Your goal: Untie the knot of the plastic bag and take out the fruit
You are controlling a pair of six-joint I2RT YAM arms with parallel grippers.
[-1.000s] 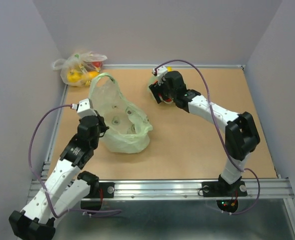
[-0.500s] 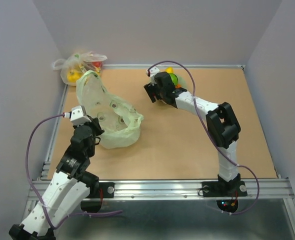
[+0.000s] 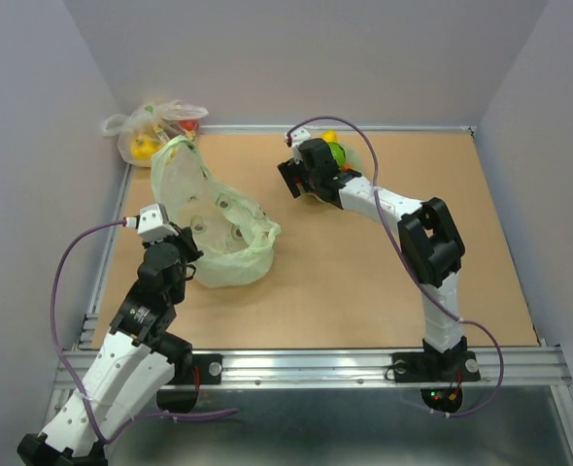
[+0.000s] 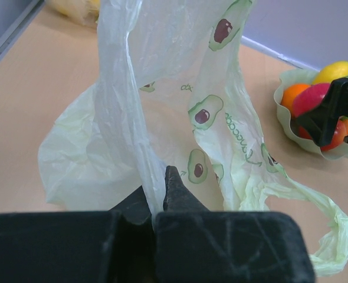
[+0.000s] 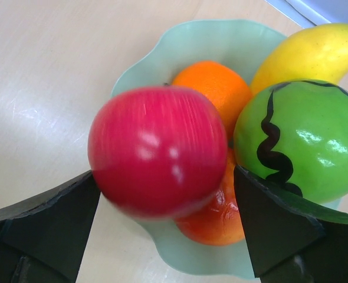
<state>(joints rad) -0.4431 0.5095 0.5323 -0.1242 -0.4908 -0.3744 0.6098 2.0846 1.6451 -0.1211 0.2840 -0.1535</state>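
The right gripper [image 5: 165,177] is standing wide open above the green bowl [image 5: 156,41], with the red apple [image 5: 159,150] blurred and loose between its fingers; the left gripper [image 4: 160,180] is pinching shut on the plastic bag [image 4: 186,112], whose film is rising just ahead of it, so the left arm is nearer the bag.

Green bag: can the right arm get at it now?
Probably yes: the right gripper is open over the bowl, and nothing stands between it and the bag, which the left gripper holds.
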